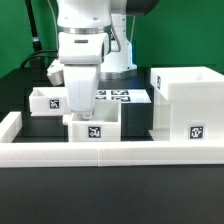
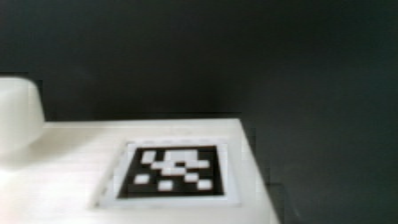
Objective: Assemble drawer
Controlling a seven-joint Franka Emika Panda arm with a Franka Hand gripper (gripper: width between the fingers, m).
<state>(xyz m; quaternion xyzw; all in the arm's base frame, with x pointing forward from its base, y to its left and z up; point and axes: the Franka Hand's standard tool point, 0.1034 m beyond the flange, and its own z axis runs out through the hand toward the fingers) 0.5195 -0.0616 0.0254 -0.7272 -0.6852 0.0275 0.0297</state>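
Exterior view: the pincer (image 1: 80,106) hangs low, just behind the front tray (image 1: 93,127), probably gripping its wall. The hand hides the fingers, so I cannot tell how far they are spread. The second tray (image 1: 44,98) sits apart on the exterior view's left and the casing (image 1: 185,105) stands on the right. These drawer parts are loose on the black tabletop (image 1: 38,122), close to the rail (image 1: 100,157), likely used as a stop. The marker board (image 1: 112,97) lies behind.

Wrist view: blurred and close. It shows a white surface with a tag (image 2: 175,172) and dark tabletop beyond; no fingertips visible.
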